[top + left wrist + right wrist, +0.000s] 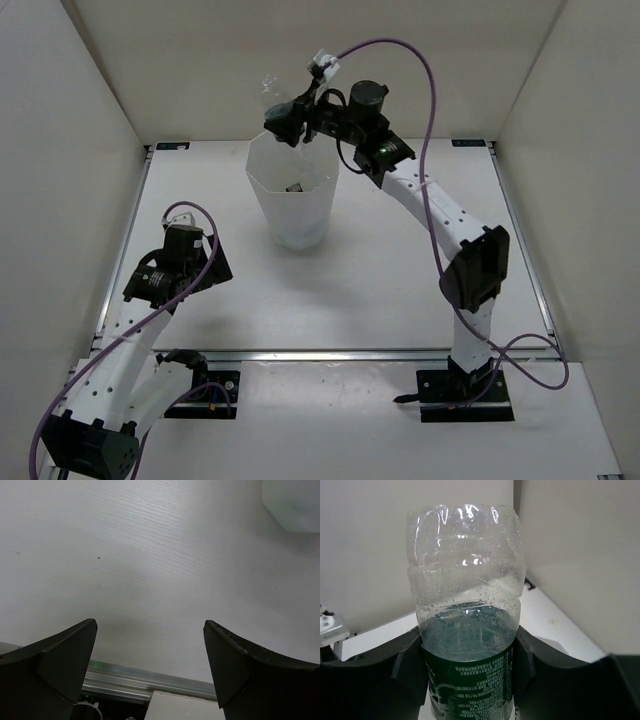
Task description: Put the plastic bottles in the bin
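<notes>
**Bottle held over the bin, ready for release**

The white table [380, 275] carries the faceted white bin [296, 215], upright near its far centre. The right gripper [288, 122] hangs over the bin's far rim. Its fingers are clamped on the labelled waist of a clear bottle with a dark green label [466, 605], base pointing away from the wrist. The left gripper [150, 625] hovers above bare table, spread and empty. The bottle looks empty, hence light. Its thin, droplet-beaded wall probably dents and slips, so the label band offers the firmer hold.
</notes>
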